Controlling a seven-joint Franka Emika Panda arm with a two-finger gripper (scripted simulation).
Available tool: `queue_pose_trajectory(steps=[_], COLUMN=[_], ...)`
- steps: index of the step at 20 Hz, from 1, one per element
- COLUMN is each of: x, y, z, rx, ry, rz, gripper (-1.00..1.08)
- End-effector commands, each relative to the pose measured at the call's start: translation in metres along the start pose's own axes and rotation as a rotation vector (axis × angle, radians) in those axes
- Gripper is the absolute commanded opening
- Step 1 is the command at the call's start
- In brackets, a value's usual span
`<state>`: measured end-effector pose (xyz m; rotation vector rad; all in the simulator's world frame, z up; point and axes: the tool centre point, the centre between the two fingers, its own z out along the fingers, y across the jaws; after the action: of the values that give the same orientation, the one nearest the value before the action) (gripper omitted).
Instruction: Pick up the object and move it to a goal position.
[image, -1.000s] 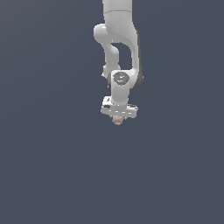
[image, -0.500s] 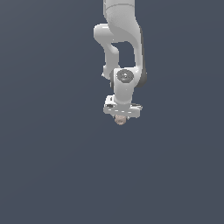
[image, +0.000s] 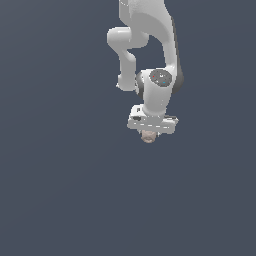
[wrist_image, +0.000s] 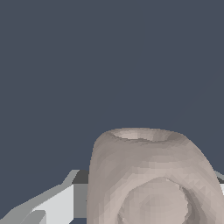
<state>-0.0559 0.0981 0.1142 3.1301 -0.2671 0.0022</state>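
We see the object (image: 148, 136) tucked directly under the white gripper (image: 150, 134), between the fingers, which are closed on it; only its lower part shows below the hand in the exterior view. In the wrist view the object (wrist_image: 151, 179) fills the near field, a pinkish-beige lump with a rounded rim and a hollow in its face, and one pale finger (wrist_image: 57, 202) lies against its side. We judge it light, since it is small against the gripper, and rigid rather than squashy, though the pictures cannot prove that. Its curved, uneven sides could let it roll or slip between flat pads, so the widest part of its body looks like the safest place to hold, with steady pressure and no sudden swings.
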Motion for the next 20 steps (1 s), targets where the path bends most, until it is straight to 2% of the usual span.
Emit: queue_pose_trajectory(steps=[1, 10, 20], x=[0.009, 0.041, 0.07], y=[-0.016, -0.072, -0.119], z=[-0.018, -0.079, -0.129], rx=[0.0, 0.0, 0.0], ry=[0.0, -0.001, -0.001], rz=[0.0, 0.001, 0.001], gripper=[-1.0, -1.0, -1.0])
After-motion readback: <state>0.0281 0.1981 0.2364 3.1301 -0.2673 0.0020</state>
